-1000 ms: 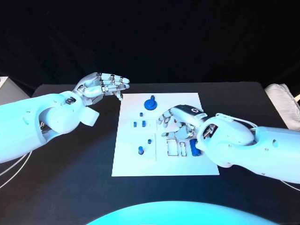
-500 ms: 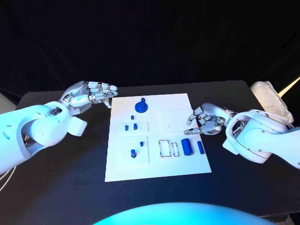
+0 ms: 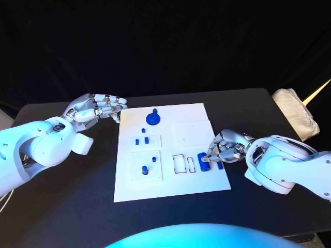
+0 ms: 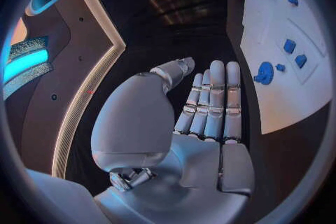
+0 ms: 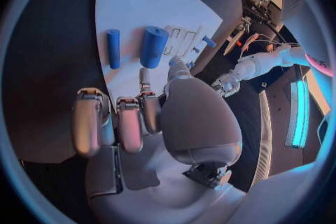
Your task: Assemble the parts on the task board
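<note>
The white task board [image 3: 169, 181] lies mid-table. On it are a round blue part with a knob [image 3: 153, 118], small blue pieces [image 3: 141, 140] standing in the plates on its left side, and a thick blue cylinder [image 3: 204, 161] beside a thinner one near the right edge. My right hand [image 3: 225, 147] hovers at that edge with bent fingers and holds nothing. In the right wrist view its thumb tip [image 5: 145, 75] is close to the thick cylinder [image 5: 153, 46], with the thin one [image 5: 113, 47] beside it. My left hand [image 3: 98, 106] floats off the board's far left corner, its fingers [image 4: 210, 101] straight and empty.
Pale rectangular slots [image 3: 184, 163] sit just left of the thick cylinder. A white padded object [image 3: 296, 116] lies at the table's far right. Bare black table [image 3: 61, 206] surrounds the board.
The head camera has shifted. My right hand left the board's middle, went out past its right edge, and has now come back in to the thick cylinder. The left hand has barely moved.
</note>
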